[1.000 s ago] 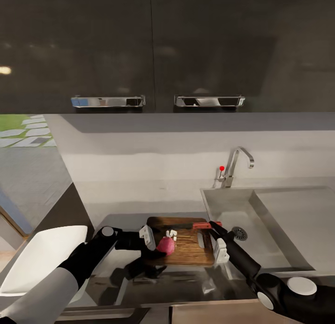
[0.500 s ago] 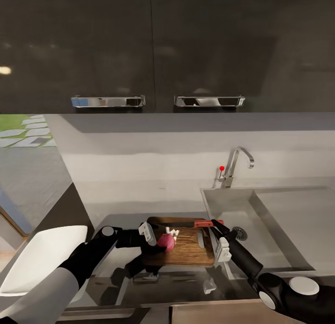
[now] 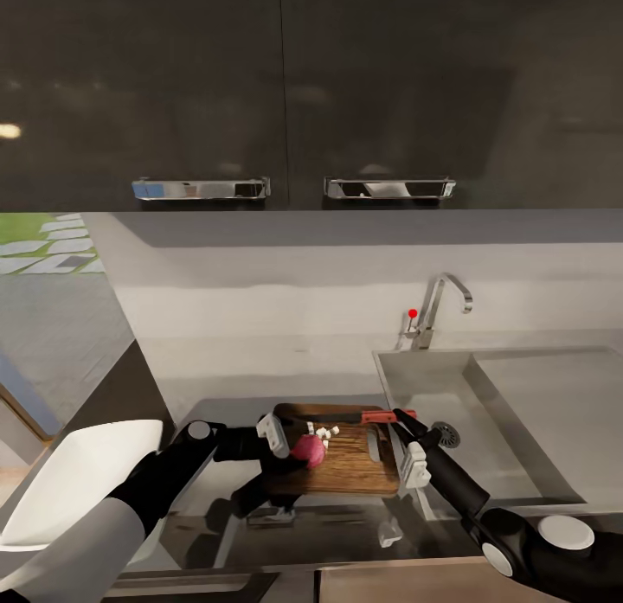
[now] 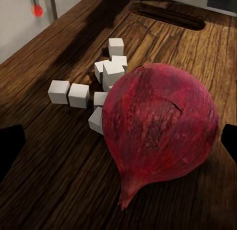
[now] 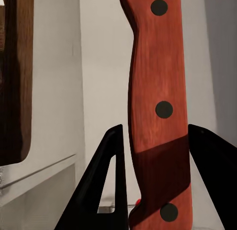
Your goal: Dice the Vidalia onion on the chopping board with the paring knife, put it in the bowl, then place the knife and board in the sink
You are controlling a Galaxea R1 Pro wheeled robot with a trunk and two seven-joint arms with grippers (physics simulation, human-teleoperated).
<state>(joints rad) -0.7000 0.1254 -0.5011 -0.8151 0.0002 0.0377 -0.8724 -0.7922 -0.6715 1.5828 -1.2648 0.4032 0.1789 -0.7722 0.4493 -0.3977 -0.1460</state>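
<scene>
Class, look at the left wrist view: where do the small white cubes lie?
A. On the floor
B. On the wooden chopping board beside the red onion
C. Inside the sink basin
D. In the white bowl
B: the white cubes lie on the dark wood-grain chopping board, clustered right beside the red onion.

This place is a home kitchen. Dark glossy wall cabinets point(image 3: 285, 84) with chrome bar handles point(image 3: 201, 189) hang above a pale grey backsplash point(image 3: 285, 300). Under them runs a grey bench point(image 3: 242, 387) with a steel sink point(image 3: 433, 413) and a curved chrome tap point(image 3: 441, 304). A wooden chopping board point(image 3: 355, 460) with an onion point(image 3: 308, 450) lies on the bench beside the sink.
</scene>
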